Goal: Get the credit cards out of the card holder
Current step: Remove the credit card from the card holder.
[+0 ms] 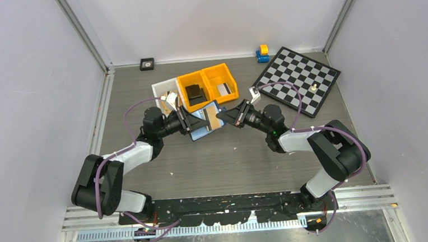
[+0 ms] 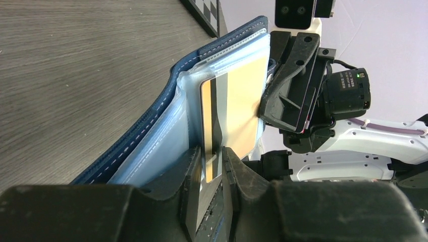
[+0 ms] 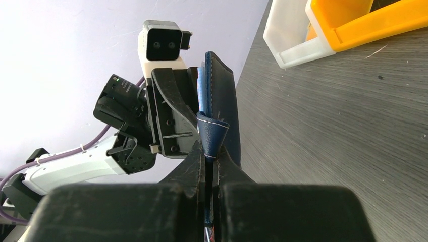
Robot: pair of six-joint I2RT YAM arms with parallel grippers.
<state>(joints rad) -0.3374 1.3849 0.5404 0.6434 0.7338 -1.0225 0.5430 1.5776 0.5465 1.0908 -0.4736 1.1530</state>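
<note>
As it hangs: navy-blue folding card holder (image 2: pixel 151 126), open, above grey worktop (image 1: pixel 231 159).
Right pincer (image 3: pixel 209 151): clamped on holder's edge.
Left pincer (image 2: pixel 211 154): astride tan plastic card (image 2: pixel 242 106); cannot tell if clamped.
Handling: light, stiff, slick; pinch flat faces.

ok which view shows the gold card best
left wrist view: the gold card sits centre frame, face showing, against the open card holder, its lower end inside the left pincer. top view shows its tan face too, only smaller; right wrist view hides it behind the holder.
</note>
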